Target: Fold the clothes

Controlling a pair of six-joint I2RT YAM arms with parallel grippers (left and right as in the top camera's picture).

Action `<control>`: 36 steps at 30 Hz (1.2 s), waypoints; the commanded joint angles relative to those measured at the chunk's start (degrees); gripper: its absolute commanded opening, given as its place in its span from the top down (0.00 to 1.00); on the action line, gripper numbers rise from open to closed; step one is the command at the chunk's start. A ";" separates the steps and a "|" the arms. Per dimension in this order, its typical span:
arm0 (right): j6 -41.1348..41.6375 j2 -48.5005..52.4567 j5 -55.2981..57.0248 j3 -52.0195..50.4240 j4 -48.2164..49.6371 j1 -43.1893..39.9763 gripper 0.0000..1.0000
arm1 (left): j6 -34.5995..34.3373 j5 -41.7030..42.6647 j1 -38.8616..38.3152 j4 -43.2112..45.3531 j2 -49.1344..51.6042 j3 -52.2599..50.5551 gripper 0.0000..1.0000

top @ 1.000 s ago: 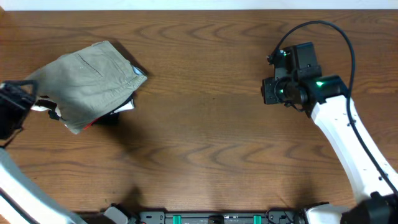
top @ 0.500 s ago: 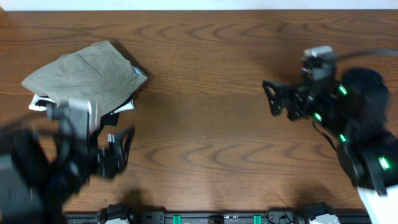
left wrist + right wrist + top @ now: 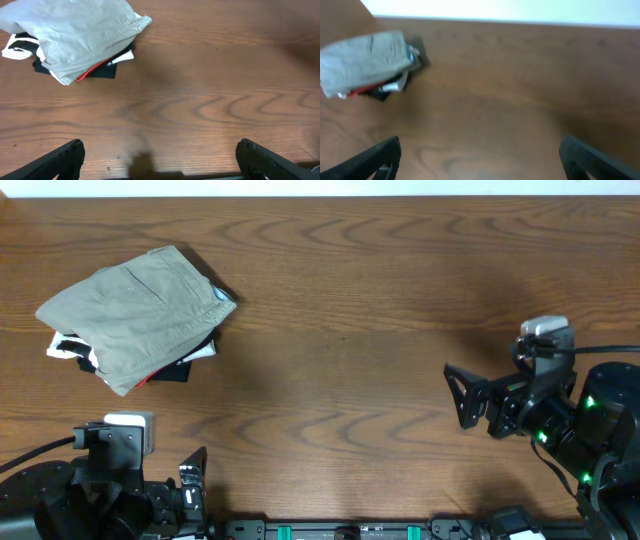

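Observation:
The clothes, a pair of pale khaki shorts (image 3: 135,312), lie folded into a compact packet at the table's back left, with the light blue waistband lining showing at the right corner. They appear in the left wrist view (image 3: 75,30) and, blurred, in the right wrist view (image 3: 365,60). My left gripper (image 3: 193,495) is near the front left edge, open and holding nothing, well short of the shorts; its fingers (image 3: 65,156) stand wide apart around bare wood. My right gripper (image 3: 458,397) is at the right, open and holding nothing, and points left across the table.
Under the shorts lies a white garment bundle (image 3: 68,348) with black stripes and red trim (image 3: 92,71), sticking out at the left and front. The brown wooden table (image 3: 340,300) stretches between the arms. A mounting rail (image 3: 340,531) runs along the front edge.
Both arms pulled back toward the front edge. The left gripper left the shorts' left side and both grippers opened wide. The shorts have not moved.

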 commanded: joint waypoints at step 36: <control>0.72 -45.35 1.05 -63.25 26.12 -17.92 0.01 | -0.55 -1.16 -0.33 -0.13 0.11 -0.04 0.02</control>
